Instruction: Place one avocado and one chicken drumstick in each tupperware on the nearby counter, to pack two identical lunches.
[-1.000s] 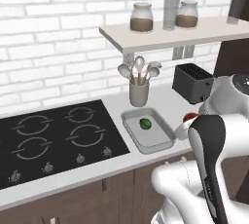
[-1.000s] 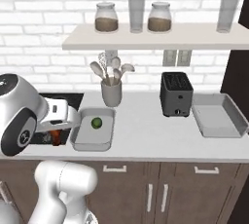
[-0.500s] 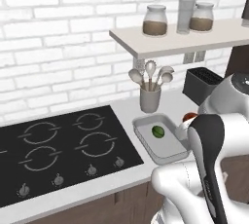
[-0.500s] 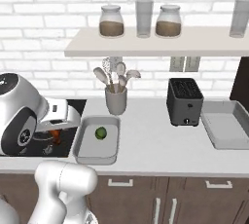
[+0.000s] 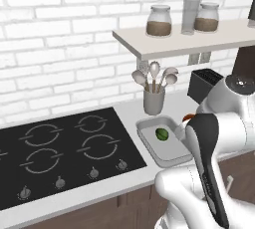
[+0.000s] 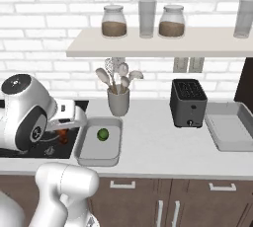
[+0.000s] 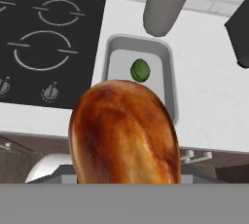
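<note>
Glossy reddish-brown drumstick (image 7: 124, 133), bulbous end filling the hand view's foreground, clamped in the gripper (image 6: 62, 136) above the counter's (image 6: 158, 147) front edge, just short of the tray (image 7: 165, 82). Long axis along the gripper's line, fat end out toward the tray, bone end hidden. Inside that light-grey tray, beside the hob (image 5: 60, 148) and below the utensil cup (image 5: 154, 101), one dark green avocado (image 7: 140, 70), lying well apart from the drumstick.

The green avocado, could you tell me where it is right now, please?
The avocado lies inside the tupperware beside the cooktop, in front of the utensil holder.
</note>
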Available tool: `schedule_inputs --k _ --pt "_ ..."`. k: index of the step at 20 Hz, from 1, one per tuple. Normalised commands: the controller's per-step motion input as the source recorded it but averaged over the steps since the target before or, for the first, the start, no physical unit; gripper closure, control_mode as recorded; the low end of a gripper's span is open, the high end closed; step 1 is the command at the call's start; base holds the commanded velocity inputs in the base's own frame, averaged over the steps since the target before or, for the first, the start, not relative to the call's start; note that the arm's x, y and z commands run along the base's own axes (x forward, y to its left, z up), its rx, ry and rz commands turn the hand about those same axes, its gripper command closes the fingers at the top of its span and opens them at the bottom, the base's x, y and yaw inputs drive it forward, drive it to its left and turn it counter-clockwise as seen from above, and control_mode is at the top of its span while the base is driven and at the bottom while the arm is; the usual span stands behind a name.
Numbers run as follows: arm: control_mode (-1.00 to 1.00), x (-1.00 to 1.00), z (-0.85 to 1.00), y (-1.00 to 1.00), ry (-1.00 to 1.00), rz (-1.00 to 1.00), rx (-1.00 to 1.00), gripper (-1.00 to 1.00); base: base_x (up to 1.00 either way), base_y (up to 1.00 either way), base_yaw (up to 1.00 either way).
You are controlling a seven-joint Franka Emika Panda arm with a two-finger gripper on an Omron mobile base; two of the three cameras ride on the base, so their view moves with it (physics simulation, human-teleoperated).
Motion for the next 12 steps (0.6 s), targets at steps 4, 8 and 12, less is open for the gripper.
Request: schedule_inputs --k 4,8,12 --pt "-1.00 0.85 -0.47 0.00 0.00 0.00 0.00 1.00 0.00 0.00 0.00" --pt "-1.00 0.79 -0.64 0.00 0.04 0.00 0.01 1.00 0.00 0.00 0.00" --pt "-1.00 0.50 -0.75 -0.02 0.07 -0.02 0.10 1.00 0.00 0.00 0.00"
